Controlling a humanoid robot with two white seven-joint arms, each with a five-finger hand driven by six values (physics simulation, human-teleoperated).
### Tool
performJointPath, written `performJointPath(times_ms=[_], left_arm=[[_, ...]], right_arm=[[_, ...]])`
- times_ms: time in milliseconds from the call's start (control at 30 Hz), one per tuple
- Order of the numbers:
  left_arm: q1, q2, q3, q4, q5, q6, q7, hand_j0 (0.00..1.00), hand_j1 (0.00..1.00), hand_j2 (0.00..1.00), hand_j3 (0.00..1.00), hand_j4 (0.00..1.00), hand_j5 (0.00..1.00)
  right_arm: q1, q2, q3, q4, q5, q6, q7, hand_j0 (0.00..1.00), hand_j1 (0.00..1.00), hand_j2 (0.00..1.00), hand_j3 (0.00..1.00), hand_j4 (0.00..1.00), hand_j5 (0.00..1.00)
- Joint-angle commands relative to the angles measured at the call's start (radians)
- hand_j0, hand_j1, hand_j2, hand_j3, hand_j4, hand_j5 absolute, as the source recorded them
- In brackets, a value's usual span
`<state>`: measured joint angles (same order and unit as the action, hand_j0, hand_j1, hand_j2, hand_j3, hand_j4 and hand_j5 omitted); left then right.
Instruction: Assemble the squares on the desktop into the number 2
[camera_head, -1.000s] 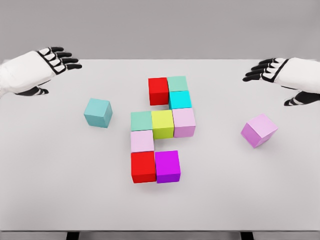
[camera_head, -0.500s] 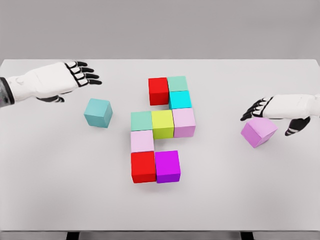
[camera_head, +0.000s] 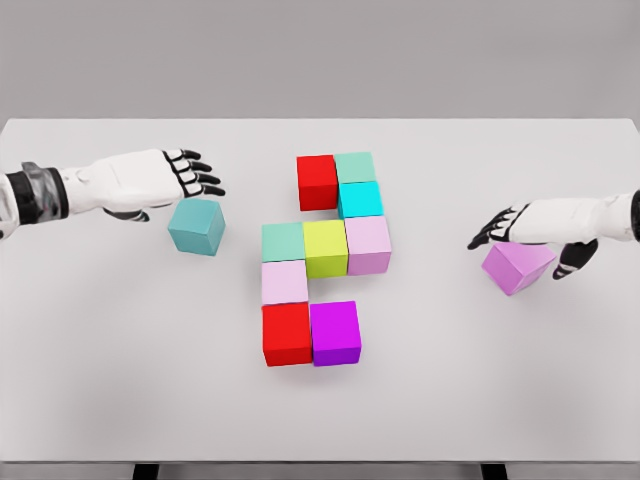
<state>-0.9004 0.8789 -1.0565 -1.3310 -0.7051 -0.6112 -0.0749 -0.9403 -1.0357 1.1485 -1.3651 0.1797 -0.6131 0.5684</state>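
Observation:
Several coloured cubes sit joined in the middle of the white table (camera_head: 100, 340): red (camera_head: 316, 181) and green (camera_head: 355, 166) at the top, cyan (camera_head: 360, 199), then green (camera_head: 283, 241), yellow (camera_head: 325, 247) and pink (camera_head: 367, 243), pale pink (camera_head: 284, 282), red (camera_head: 286, 332) and magenta (camera_head: 335, 331). A loose teal cube (camera_head: 196, 226) lies at the left; my left hand (camera_head: 196, 174) hovers just above and behind it, fingers spread. A loose lilac cube (camera_head: 518, 266) lies at the right, and my right hand (camera_head: 500, 228) reaches over its top, fingers relaxed and holding nothing.
The table's front edge runs along the bottom of the view, with a grey wall behind the far edge.
Both hands have come down and inward from the far corners: the left now reaches over the teal cube, the right over the lilac cube. No cube has moved.

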Motion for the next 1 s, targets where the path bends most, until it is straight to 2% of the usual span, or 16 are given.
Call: performJointPath(times_ms=[0, 233, 300, 367, 400, 433, 467, 533, 633, 667, 800, 933, 967], left_arm=[[0.000, -0.001, 0.000, -0.005, -0.022, 0.000, -0.005, 1.00, 1.00, 1.00, 1.00, 1.00, 1.00], [-0.002, -0.015, -0.014, -0.011, -0.034, 0.000, -0.031, 1.00, 1.00, 1.00, 1.00, 1.00, 1.00], [-0.002, -0.021, -0.014, -0.011, -0.034, 0.000, -0.031, 1.00, 1.00, 1.00, 1.00, 1.00, 1.00], [-0.002, -0.026, -0.014, -0.011, -0.034, 0.000, -0.031, 1.00, 1.00, 1.00, 1.00, 1.00, 1.00], [0.000, -0.034, -0.016, -0.010, -0.036, 0.000, -0.031, 1.00, 1.00, 1.00, 1.00, 1.00, 1.00], [0.000, -0.035, -0.016, -0.010, -0.036, 0.000, -0.031, 1.00, 1.00, 1.00, 1.00, 1.00, 1.00], [-0.002, -0.035, -0.016, -0.010, -0.036, 0.000, -0.031, 1.00, 1.00, 1.00, 1.00, 1.00, 1.00], [0.000, -0.043, -0.016, -0.008, -0.036, 0.000, -0.031, 1.00, 1.00, 1.00, 1.00, 1.00, 1.00], [-0.002, -0.049, -0.031, -0.005, -0.042, 0.000, -0.031, 1.00, 1.00, 1.00, 1.00, 1.00, 1.00], [-0.003, -0.051, -0.037, -0.001, -0.043, 0.000, -0.031, 1.00, 1.00, 1.00, 1.00, 1.00, 1.00], [-0.003, -0.052, -0.051, 0.001, -0.043, 0.000, -0.031, 1.00, 1.00, 1.00, 1.00, 1.00, 1.00], [-0.002, -0.058, -0.053, 0.003, -0.045, 0.000, -0.031, 1.00, 1.00, 1.00, 1.00, 1.00, 1.00], [-0.002, -0.058, -0.056, 0.003, -0.045, 0.000, -0.031, 1.00, 1.00, 1.00, 1.00, 1.00, 1.00]], right_arm=[[0.002, 0.003, -0.001, 0.009, -0.003, 0.002, 0.001, 1.00, 1.00, 1.00, 1.00, 1.00, 1.00], [0.005, 0.014, -0.001, 0.027, -0.003, 0.002, 0.002, 0.99, 0.99, 0.99, 0.99, 0.99, 0.99], [0.005, 0.016, -0.001, 0.027, -0.003, 0.002, 0.002, 0.90, 0.90, 0.90, 0.90, 0.90, 0.90], [0.009, 0.017, -0.001, 0.027, -0.002, 0.002, 0.002, 0.88, 0.88, 0.88, 0.88, 0.88, 0.88], [0.011, 0.017, -0.001, 0.027, -0.002, 0.002, 0.002, 0.82, 0.82, 0.82, 0.82, 0.82, 0.82], [0.011, 0.019, -0.001, 0.027, -0.002, 0.002, 0.013, 0.81, 0.81, 0.81, 0.81, 0.81, 0.81], [0.011, 0.019, -0.001, 0.026, -0.005, 0.002, 0.034, 0.75, 0.75, 0.75, 0.75, 0.75, 0.75], [0.011, 0.020, -0.001, 0.026, -0.005, 0.002, 0.039, 0.72, 0.72, 0.72, 0.72, 0.72, 0.72], [0.011, 0.019, -0.003, 0.026, -0.005, 0.002, 0.042, 0.71, 0.71, 0.71, 0.71, 0.71, 0.71], [0.011, 0.019, -0.004, 0.026, -0.005, 0.002, 0.042, 0.67, 0.67, 0.67, 0.67, 0.67, 0.67], [0.011, 0.014, -0.010, 0.020, -0.011, 0.002, 0.042, 0.64, 0.64, 0.64, 0.64, 0.64, 0.64], [0.009, 0.003, -0.013, 0.012, -0.014, 0.002, 0.042, 0.64, 0.64, 0.64, 0.64, 0.64, 0.64], [0.009, -0.006, -0.013, -0.009, -0.014, 0.002, 0.042, 0.64, 0.64, 0.64, 0.64, 0.64, 0.64]])
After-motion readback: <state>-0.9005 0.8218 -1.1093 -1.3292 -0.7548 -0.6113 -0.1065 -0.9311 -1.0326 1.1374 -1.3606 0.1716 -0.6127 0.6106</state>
